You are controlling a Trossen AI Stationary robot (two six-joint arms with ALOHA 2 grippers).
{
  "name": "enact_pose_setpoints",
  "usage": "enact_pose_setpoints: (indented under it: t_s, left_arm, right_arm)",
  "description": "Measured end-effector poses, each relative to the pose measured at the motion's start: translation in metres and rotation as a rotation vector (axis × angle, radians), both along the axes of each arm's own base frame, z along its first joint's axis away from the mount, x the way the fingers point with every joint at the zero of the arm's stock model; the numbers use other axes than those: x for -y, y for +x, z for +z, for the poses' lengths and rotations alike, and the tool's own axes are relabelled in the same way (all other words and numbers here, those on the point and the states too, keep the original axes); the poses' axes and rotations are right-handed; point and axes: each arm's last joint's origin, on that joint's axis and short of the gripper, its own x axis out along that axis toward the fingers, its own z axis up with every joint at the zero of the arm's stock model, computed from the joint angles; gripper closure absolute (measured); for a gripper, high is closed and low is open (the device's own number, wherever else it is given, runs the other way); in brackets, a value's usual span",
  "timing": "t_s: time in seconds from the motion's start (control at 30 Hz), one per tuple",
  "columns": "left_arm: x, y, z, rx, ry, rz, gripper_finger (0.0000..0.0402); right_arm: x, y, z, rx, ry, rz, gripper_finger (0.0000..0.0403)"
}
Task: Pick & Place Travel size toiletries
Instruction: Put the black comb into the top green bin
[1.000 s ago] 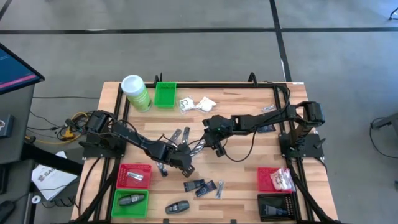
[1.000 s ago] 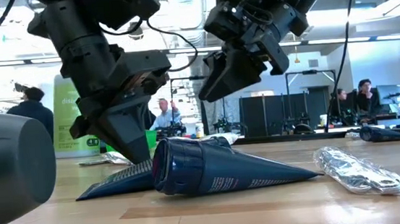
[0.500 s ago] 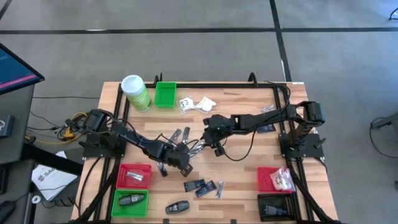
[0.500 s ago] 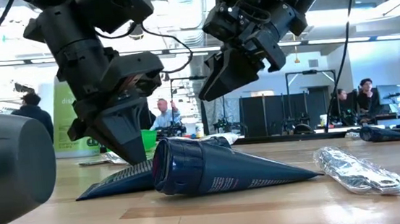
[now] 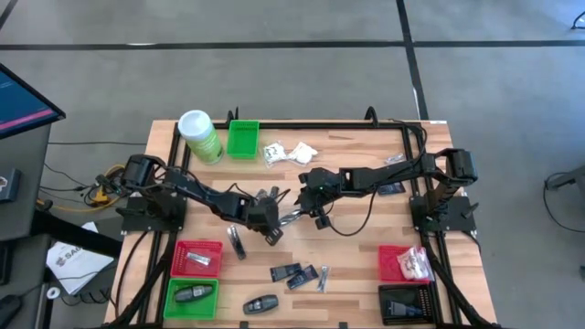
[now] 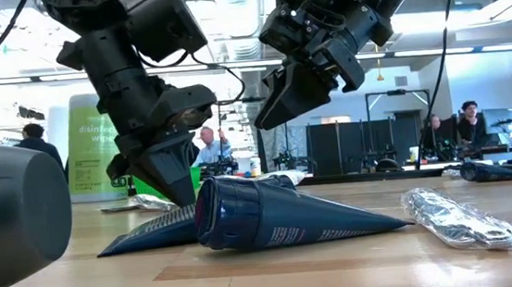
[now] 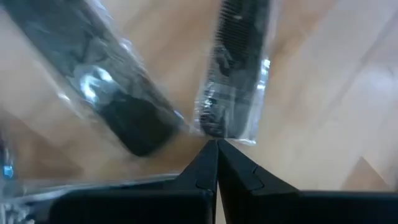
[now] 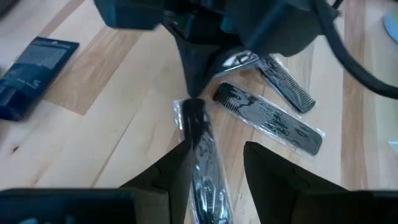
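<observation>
Several black combs in clear wrappers lie at mid-table. One wrapped comb [image 8: 200, 155] [image 5: 291, 217] lies between my two grippers. My left gripper [image 8: 189, 99] [image 7: 216, 144] [image 5: 272, 232] is shut and points steeply down at this comb's end, low over the table. My right gripper [image 8: 216, 149] [image 5: 304, 212] hangs open above the comb's other end, and wood shows between the comb and one finger. Two more wrapped combs [image 8: 270, 118] [image 8: 289, 84] lie beside it. Dark blue packets [image 5: 288, 272] and a silvery packet [image 5: 322, 277] lie nearer the front. My left gripper has its shut fingertips [image 7: 208, 155] right at the end of the comb's wrapper [image 7: 217, 132], coming from above at a steep slant. Whether they touch the wrapper I cannot tell. The comb lies flat on the table.
A green canister [image 5: 199, 135], a green bin [image 5: 243, 139] and white sachets [image 5: 291, 152] stand at the back. Red [image 5: 196, 259] and green [image 5: 190, 295] bins sit front left. Red [image 5: 404, 263] and black [image 5: 407, 302] bins sit front right. A blue tube [image 6: 281, 217] lies near the front.
My left gripper has gone toward the table's far edge and closer to my right gripper and the combs, staying shut and low.
</observation>
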Motion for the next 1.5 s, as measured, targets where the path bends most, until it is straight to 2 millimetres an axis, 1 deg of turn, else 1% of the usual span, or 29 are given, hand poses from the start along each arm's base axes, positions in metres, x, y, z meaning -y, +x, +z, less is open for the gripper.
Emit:
enact_pose_setpoints:
  t_s: [0.23, 0.33, 0.43, 0.53, 0.63, 0.7, 0.8, 0.87, 0.93, 1.0, 1.13, 1.2, 1.37, 1.43, 1.5]
  left_arm:
    - [-0.021, 0.001, 0.001, -0.003, 0.013, 0.025, 0.0401]
    - [-0.024, 0.003, 0.007, 0.034, 0.017, 0.029, 0.0401]
    - [-0.02, 0.002, 0.013, 0.071, 0.064, 0.044, 0.0401]
    - [-0.013, 0.003, 0.022, 0.129, 0.073, 0.07, 0.0401]
    - [-0.004, 0.004, 0.024, 0.157, 0.05, 0.067, 0.0401]
    - [0.002, 0.007, 0.027, 0.204, 0.036, 0.071, 0.0401]
    - [0.009, 0.007, 0.029, 0.23, 0.014, 0.079, 0.0401]
    - [0.012, 0.007, 0.029, 0.243, 0.014, 0.091, 0.0401]
    - [0.013, 0.008, 0.03, 0.256, 0.019, 0.093, 0.0401]
    - [0.013, 0.009, 0.031, 0.269, 0.014, 0.093, 0.0401]
    - [0.014, 0.013, 0.03, 0.296, -0.001, 0.11, 0.0401]
    - [0.014, 0.013, 0.029, 0.296, -0.004, 0.117, 0.0401]
    - [0.014, 0.011, 0.022, 0.293, -0.016, 0.132, 0.0401]
    - [0.013, 0.007, 0.016, 0.266, -0.026, 0.13, 0.0401]
    - [0.013, 0.002, 0.011, 0.25, -0.039, 0.138, 0.0401]
  right_arm:
    - [0.0, 0.0, 0.0, -0.006, 0.009, -0.008, 0.0268]
    - [0.002, -0.002, -0.002, -0.03, 0.015, -0.018, 0.027]
    - [0.011, -0.004, -0.004, -0.072, 0.083, -0.103, 0.0276]
    - [0.026, -0.008, -0.008, -0.083, 0.204, -0.191, 0.0292]
    - [0.046, -0.01, -0.009, 0.01, 0.396, -0.229, 0.0319]
    - [0.058, -0.016, -0.005, 0.09, 0.452, -0.254, 0.0341]
    - [0.066, -0.025, 0.003, 0.171, 0.413, -0.244, 0.0373]
    - [0.066, -0.031, 0.006, 0.185, 0.363, -0.212, 0.0389]
    - [0.064, -0.037, 0.005, 0.167, 0.34, -0.191, 0.0396]
    - [0.062, -0.041, 0.002, 0.154, 0.351, -0.172, 0.0398]
    - [0.063, -0.049, -0.008, 0.21, 0.508, -0.164, 0.0395]
    - [0.064, -0.053, -0.012, 0.235, 0.536, -0.181, 0.0395]
    - [0.061, -0.056, -0.019, 0.186, 0.471, -0.163, 0.0387]
    - [0.058, -0.057, -0.022, 0.162, 0.426, -0.137, 0.0372]
    - [0.054, -0.058, -0.026, 0.134, 0.363, -0.151, 0.0352]
